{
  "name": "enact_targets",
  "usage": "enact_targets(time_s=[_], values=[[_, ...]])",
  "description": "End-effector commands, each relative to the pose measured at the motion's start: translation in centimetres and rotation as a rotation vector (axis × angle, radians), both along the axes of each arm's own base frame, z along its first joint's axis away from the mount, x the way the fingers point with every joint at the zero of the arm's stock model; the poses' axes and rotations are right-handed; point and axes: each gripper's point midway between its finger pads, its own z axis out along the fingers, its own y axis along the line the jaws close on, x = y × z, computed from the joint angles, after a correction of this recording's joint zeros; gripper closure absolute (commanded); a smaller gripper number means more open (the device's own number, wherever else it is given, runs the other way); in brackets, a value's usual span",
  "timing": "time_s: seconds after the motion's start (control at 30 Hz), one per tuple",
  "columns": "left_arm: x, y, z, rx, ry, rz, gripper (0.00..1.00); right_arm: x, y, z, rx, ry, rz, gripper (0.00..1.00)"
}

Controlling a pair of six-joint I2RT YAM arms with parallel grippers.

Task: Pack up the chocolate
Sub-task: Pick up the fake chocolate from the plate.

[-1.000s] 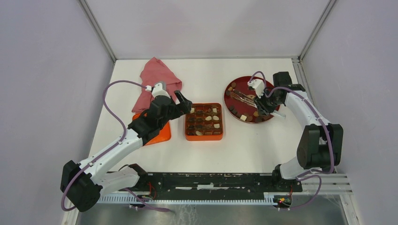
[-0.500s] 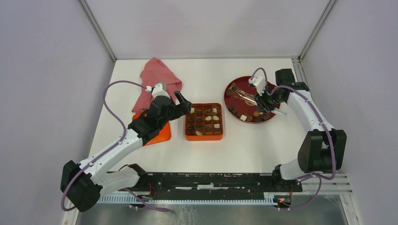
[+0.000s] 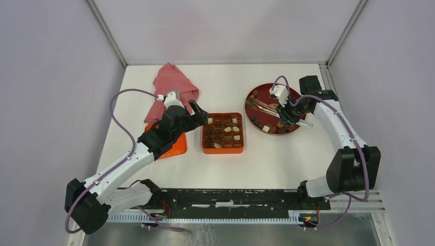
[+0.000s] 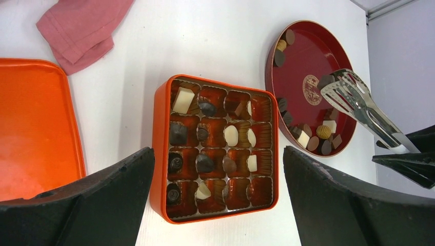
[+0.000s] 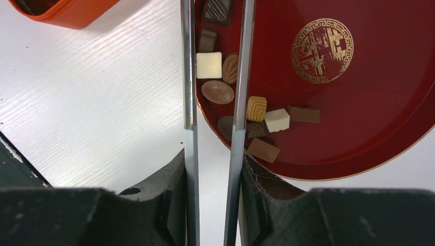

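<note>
Right gripper [image 3: 283,114], clamped on tongs [image 4: 359,100], has edged up-frame over the plate [image 3: 259,92] at right. Chocolate [image 5: 209,65] lies along its lower rim, likely next pick. Left gripper [image 3: 200,110] hangs wide beside the part-filled box [image 3: 222,149].

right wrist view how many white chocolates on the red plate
2: a white square seen between the arms of the tongs, a white cube just right of them; the tongs may hide more.

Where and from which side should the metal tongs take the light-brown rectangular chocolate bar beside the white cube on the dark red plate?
Pinch the light-brown rectangular chocolate bar across its two long flat sides, coming from straight above: both look clear, while one short end abuts the cream-white chocolate cube.
</note>
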Motion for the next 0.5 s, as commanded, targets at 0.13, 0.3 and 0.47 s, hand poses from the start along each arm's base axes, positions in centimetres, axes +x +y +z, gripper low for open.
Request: enact_targets(time_s=[0.13, 0.3, 0.47], values=[[0.6, 0.0, 1.4, -0.02, -0.031, 0.029, 0.0, -0.6, 2.6, 3.5, 0.033, -0.105, 0.118, 1.0], [0.7, -0.1, 1.3, -0.021, -0.029, 0.026, 0.0, -1.6, 3.3, 3.5, 0.022, -0.103, 0.164, 1.0], [0.7, -0.1, 1.3, -0.022, -0.028, 0.026, 0.0, -2.5, 3.5, 3.2, 0.013, -0.093, 0.197, 1.0]])
